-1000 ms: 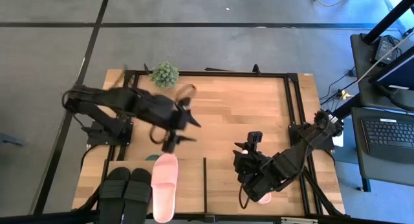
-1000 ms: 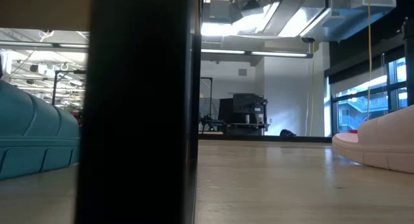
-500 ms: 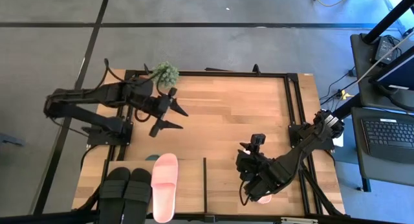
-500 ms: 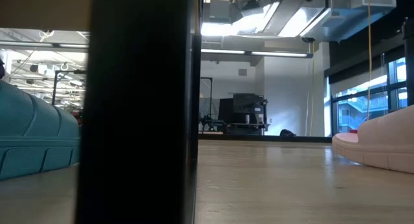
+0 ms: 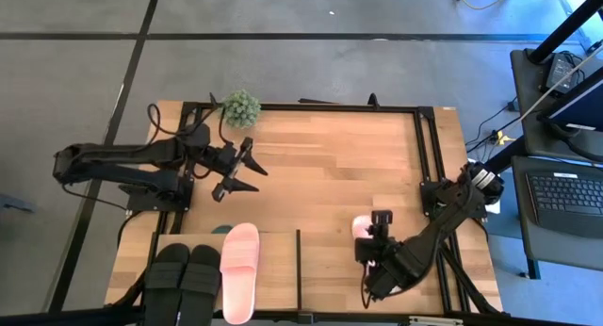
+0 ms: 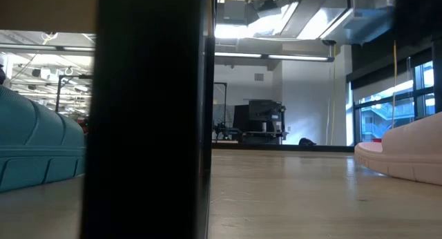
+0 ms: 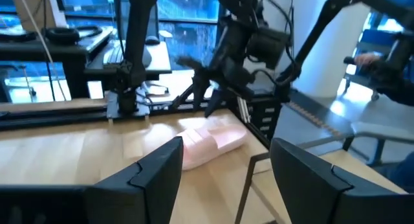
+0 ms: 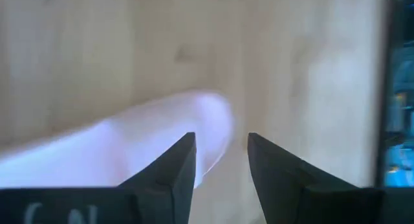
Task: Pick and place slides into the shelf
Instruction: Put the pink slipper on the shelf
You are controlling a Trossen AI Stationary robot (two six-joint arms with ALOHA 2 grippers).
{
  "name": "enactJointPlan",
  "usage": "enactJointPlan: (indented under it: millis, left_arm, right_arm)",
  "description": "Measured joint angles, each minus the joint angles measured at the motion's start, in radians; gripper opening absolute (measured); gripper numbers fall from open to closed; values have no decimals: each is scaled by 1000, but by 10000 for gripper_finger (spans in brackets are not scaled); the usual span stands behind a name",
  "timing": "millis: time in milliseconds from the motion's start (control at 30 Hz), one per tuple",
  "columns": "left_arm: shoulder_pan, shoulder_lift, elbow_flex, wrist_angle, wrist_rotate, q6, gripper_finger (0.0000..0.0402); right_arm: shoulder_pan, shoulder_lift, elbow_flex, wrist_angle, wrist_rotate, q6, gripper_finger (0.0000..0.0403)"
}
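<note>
Overhead, the left claw (image 5: 247, 169) hovers open and empty over the tabletop (image 5: 339, 166); the right claw (image 5: 369, 243) sits over a pink slide (image 5: 360, 229). Another pink slide (image 5: 238, 284) and the black pair (image 5: 185, 279) lie on the shelf (image 5: 325, 274). Right wrist view: parted fingers (image 8: 169, 169), nothing held, over that pink slide (image 8: 110, 153).

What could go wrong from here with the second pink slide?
The right end effector sits over the loose pink slide, fingers part open above its tip; a shallow grip there might slip or spin it. The shelf already holds a black pair and another pink slide, so placing beside them could knock them.
</note>
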Motion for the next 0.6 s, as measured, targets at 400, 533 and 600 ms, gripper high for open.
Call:
enactJointPlan:
  millis: [400, 533, 600]
  left_arm:
    - [-35, 0, -161, 307, 0, -24, 224]
    - [-38, 0, -169, 312, 0, 9, 224]
    - [-38, 1, -170, 311, -1, 9, 224]
  right_arm:
    - [86, 0, -89, 227, -230, -4, 142]
    - [94, 0, -132, 230, -229, -2, 142]
    - [94, 0, -155, 230, -225, -2, 142]
